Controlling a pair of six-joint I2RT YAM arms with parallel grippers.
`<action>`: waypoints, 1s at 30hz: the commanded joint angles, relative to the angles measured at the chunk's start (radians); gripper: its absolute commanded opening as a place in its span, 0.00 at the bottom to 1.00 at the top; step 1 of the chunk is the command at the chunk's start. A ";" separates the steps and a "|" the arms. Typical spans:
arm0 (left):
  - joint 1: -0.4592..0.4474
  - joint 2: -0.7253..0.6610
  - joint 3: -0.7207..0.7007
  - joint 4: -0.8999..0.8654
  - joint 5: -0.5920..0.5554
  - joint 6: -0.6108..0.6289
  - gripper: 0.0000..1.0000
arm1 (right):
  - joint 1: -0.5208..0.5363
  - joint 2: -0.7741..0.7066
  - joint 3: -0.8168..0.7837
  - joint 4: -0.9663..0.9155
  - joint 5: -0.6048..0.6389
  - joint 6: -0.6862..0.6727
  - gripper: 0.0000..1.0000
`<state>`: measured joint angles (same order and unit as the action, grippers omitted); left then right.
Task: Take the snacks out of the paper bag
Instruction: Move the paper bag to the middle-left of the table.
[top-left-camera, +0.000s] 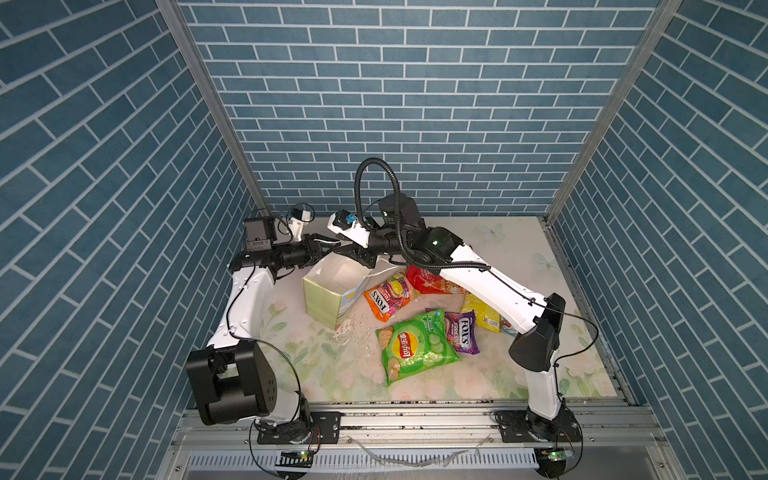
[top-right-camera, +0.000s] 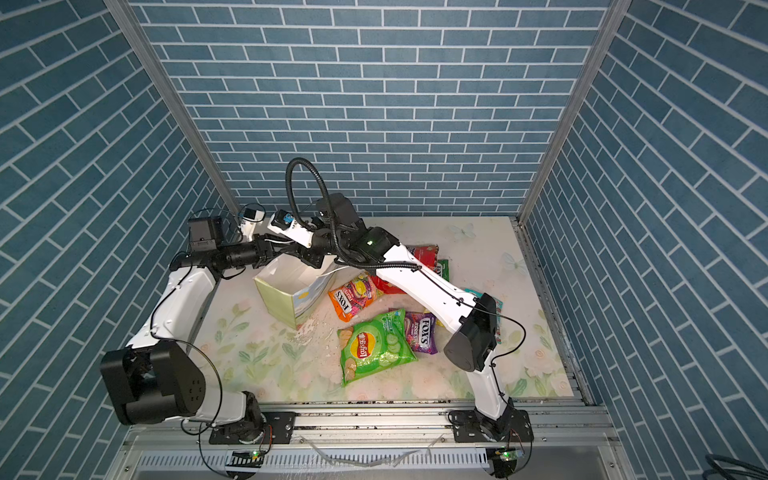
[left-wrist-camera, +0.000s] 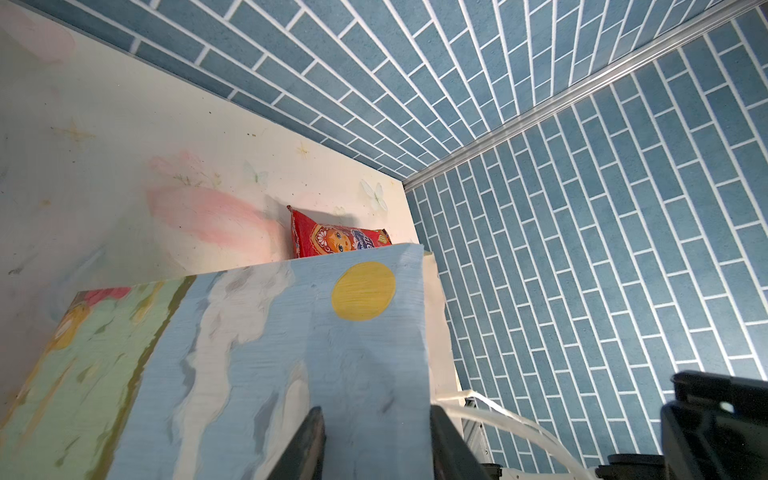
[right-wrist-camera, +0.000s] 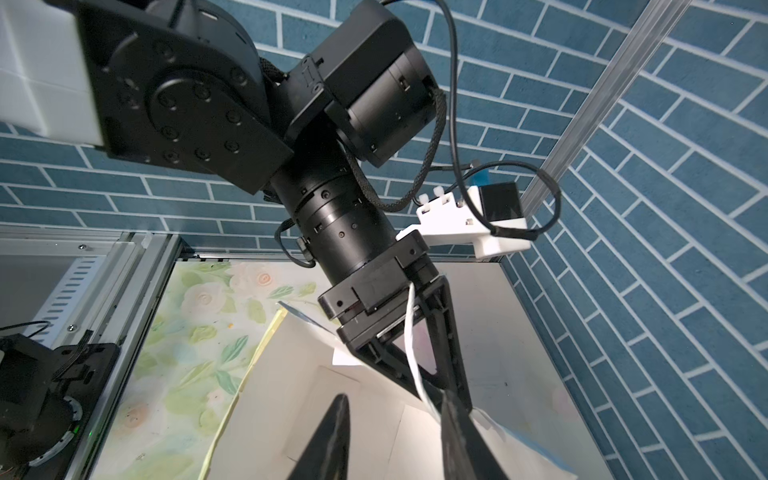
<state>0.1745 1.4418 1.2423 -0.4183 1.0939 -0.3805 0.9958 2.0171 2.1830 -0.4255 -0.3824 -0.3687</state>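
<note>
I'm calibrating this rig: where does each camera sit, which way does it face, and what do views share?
Both top views: high at the front, looking down toward the back wall; paper bag, snacks, left arm and right arm show.
Left wrist: on the left arm, looking along the bag's printed face to a red packet; the left gripper shows.
Right wrist: on the right arm, looking over the bag's white inside at the left arm's wrist; the right gripper shows.
Shared: all show the bag.

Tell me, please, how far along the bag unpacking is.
Done: the green Lay's, orange Fox's, purple Fox's and a red packet lie on the table. In hand: the left gripper seems to pinch the paper bag; the right gripper hovers open beside it. Left: seemingly nothing; the visible interior looks bare.
</note>
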 joint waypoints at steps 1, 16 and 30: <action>0.002 -0.005 0.001 -0.017 0.006 0.019 0.42 | 0.010 0.020 0.015 -0.017 -0.017 -0.047 0.37; -0.007 -0.004 0.009 -0.100 0.015 0.087 0.42 | 0.010 0.090 0.108 -0.034 0.036 -0.069 0.29; -0.007 0.002 0.047 -0.179 0.013 0.152 0.48 | 0.011 0.113 0.131 -0.011 0.060 -0.050 0.00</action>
<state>0.1715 1.4418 1.2636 -0.5549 1.1015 -0.2668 1.0012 2.1117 2.2810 -0.4522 -0.3309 -0.4019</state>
